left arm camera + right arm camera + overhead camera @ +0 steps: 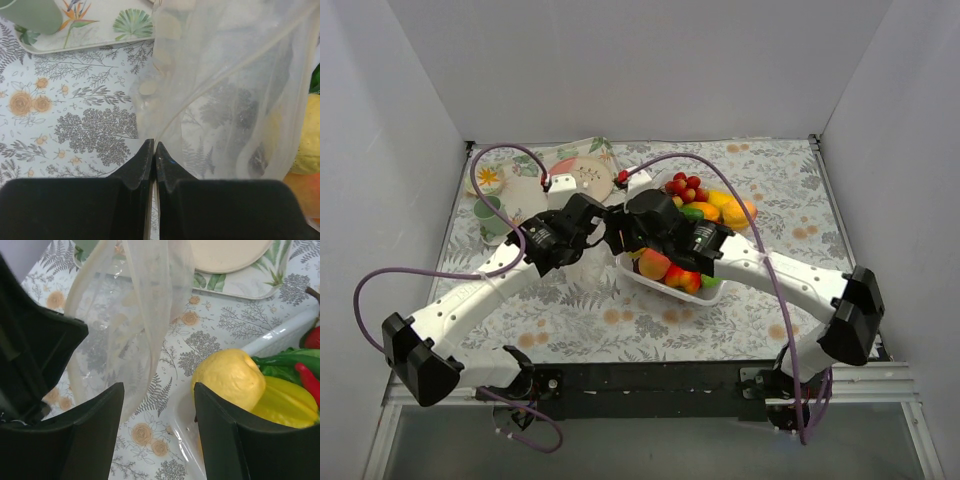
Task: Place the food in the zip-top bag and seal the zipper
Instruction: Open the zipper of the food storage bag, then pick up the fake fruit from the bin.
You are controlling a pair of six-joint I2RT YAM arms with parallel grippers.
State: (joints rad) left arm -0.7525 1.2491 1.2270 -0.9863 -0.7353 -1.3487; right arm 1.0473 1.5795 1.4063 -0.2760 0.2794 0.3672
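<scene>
My arms reach over a table (620, 325) spread with a pale floral cloth. Directly on it, at centre-right, sits a white tray (638, 278) heaped with toy fruit (655, 265). At the far left lies a leaf-printed serving tray (100, 40) carrying a green cup (490, 215) and a round plate (582, 178).

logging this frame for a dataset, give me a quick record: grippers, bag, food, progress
left gripper: shut on bag edge
right gripper: open, holding nothing, beside tray
bag: lifted, mouth open, looks empty
food: at the tray, none seen in bag
progress: filling not yet begun
</scene>
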